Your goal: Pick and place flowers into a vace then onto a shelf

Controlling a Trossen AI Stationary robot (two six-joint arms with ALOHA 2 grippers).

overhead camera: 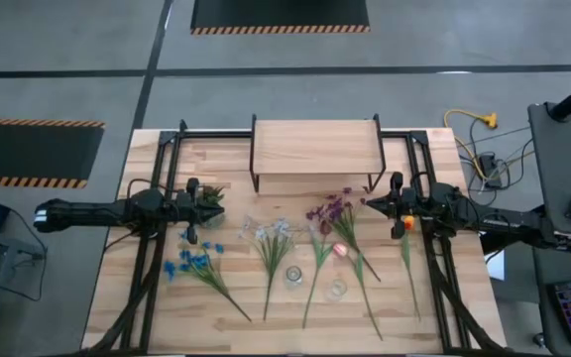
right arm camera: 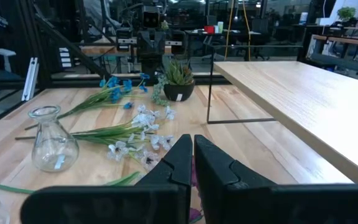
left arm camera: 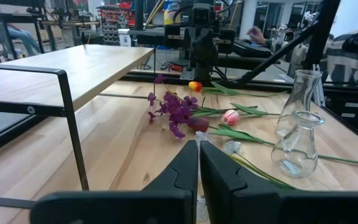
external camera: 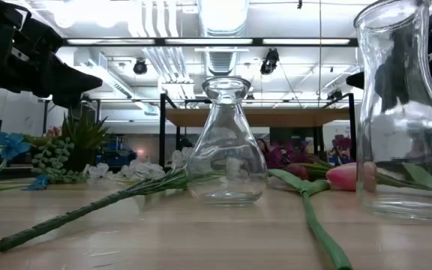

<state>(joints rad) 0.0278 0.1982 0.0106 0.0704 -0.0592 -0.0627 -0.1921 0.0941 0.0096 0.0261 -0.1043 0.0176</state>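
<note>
The loose flowers lie flat on the table in front of the shelf [overhead camera: 315, 147]: blue [overhead camera: 191, 260], white-lilac [overhead camera: 271, 238], purple [overhead camera: 330, 210], a pink tulip [overhead camera: 340, 250] and a yellow bloom [overhead camera: 407, 226]. Two clear glass vases stand upright near the front, a squat flask [external camera: 227, 142] and a taller carafe [external camera: 407, 112]. My left gripper [overhead camera: 211, 206] hovers shut over the table's left part, by the potted plant. My right gripper [overhead camera: 370, 205] hovers shut on the right, beside the purple blooms. In the wrist views the left gripper [left arm camera: 199, 155] and the right gripper [right arm camera: 193, 152] hold nothing.
A small green potted plant [overhead camera: 209, 195] stands just under the left gripper's tip. The shelf's black legs [left arm camera: 73, 124] stand on the table's far half. Black frame rails [overhead camera: 152, 258] run along both table sides. Bare wood lies between the flowers and the shelf.
</note>
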